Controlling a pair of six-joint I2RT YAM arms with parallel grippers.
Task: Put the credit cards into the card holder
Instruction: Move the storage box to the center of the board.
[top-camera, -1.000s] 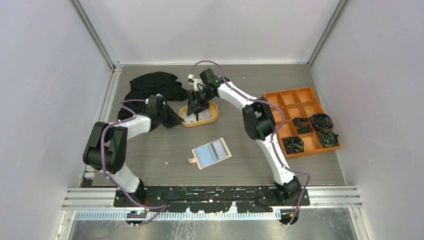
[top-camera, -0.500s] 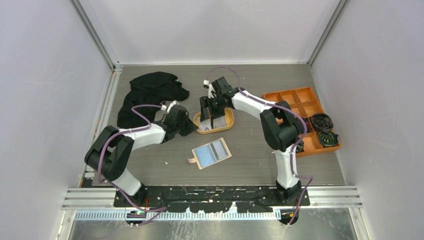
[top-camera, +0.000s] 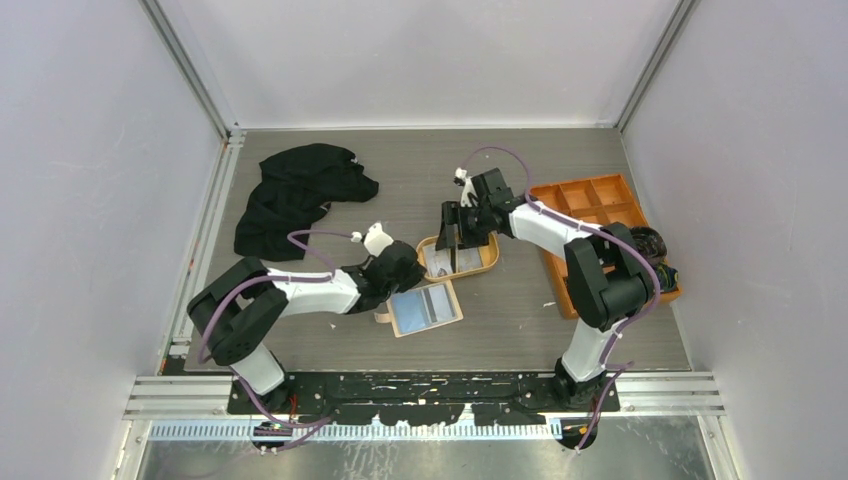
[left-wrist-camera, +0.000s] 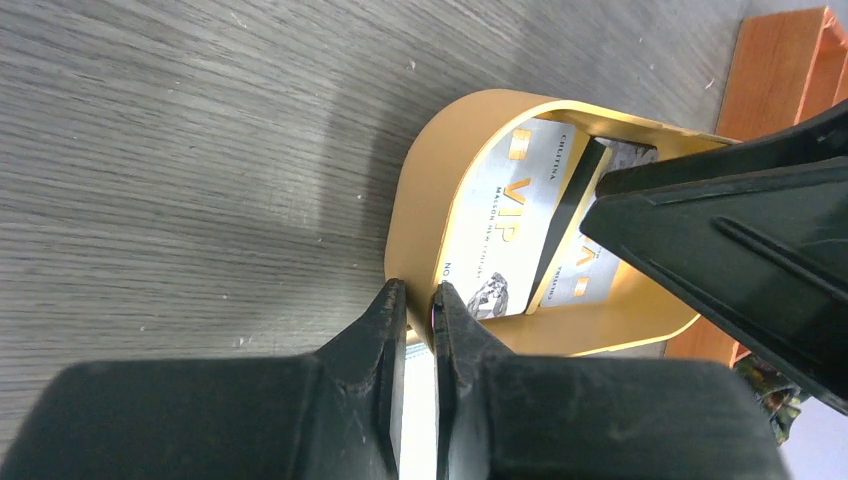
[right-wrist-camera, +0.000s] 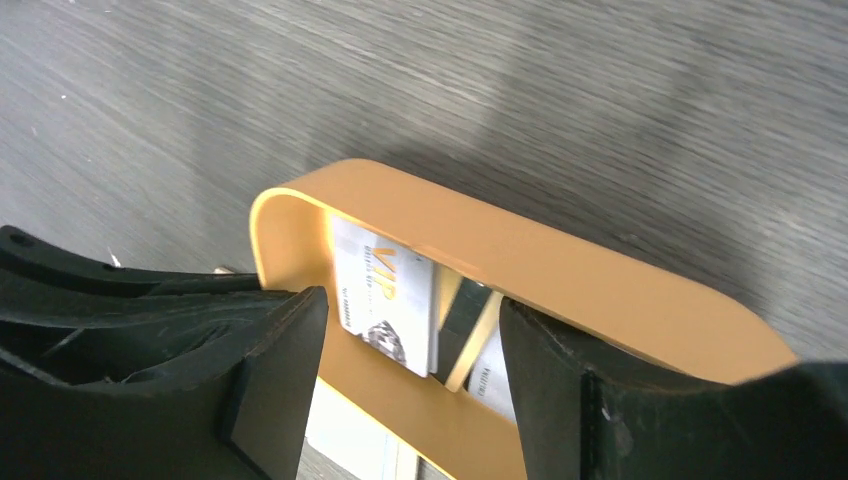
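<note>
The credit cards (left-wrist-camera: 497, 235) lie flat inside the orange oval tray (left-wrist-camera: 415, 215). They are silver with gold VIP print, and they lie side by side. The right gripper (right-wrist-camera: 408, 330) hangs over them with its jaws wide apart, gripping nothing, and one finger reaches down into the tray. The left gripper (left-wrist-camera: 418, 305) is nearly closed and pinches the tray's rim at its left end. The card holder (top-camera: 428, 308) lies open, blue-grey inside up, just beside the tray on the side toward the arm bases. An orange box (top-camera: 590, 205) with compartments sits right of the tray, and a black cloth (top-camera: 300, 185) lies well apart at its far left.
</note>
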